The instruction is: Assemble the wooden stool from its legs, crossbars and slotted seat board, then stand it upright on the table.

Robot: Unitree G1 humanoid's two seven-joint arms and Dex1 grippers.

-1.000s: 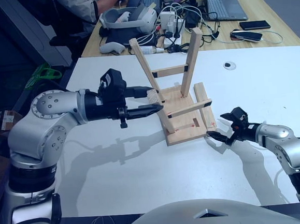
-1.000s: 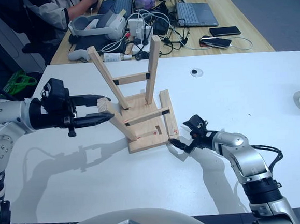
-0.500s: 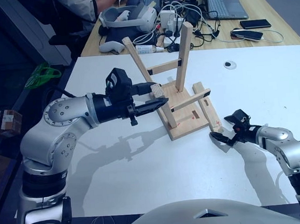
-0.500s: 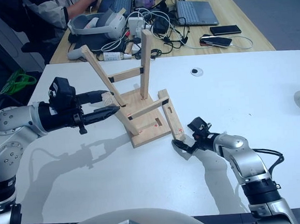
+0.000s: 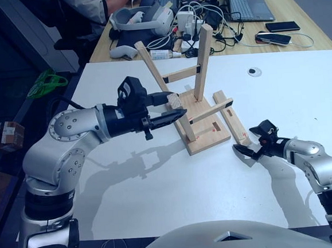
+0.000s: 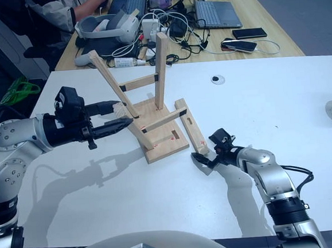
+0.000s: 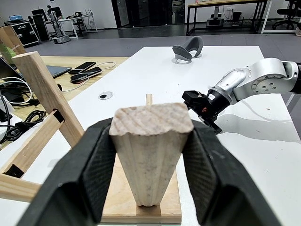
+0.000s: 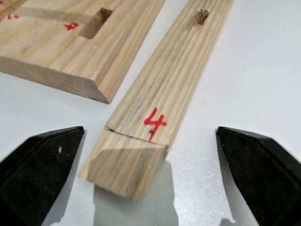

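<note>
The seat board (image 5: 210, 140) has swung left off the loose leg (image 8: 174, 80), which lies flat beside it, long axis running away from the robot. Left gripper (image 5: 173, 106) clamps an upstanding leg (image 5: 186, 127); right gripper (image 8: 150, 134) gapes astride the loose leg's near end

Left arm (image 5: 69, 137): silver-grey rounded shells; round joint cap ringed with small dark screws; black wrist block; black cable behind.
Left gripper (image 5: 175, 104): black, long tapering fingers (image 7: 101, 174) with dimpled pads.
Right arm (image 6: 268, 176): slimmer silver shells; black cable looping alongside.
Right gripper (image 6: 207, 148): black, wedge-tipped fingers (image 8: 37, 162); small red spot.
</note>
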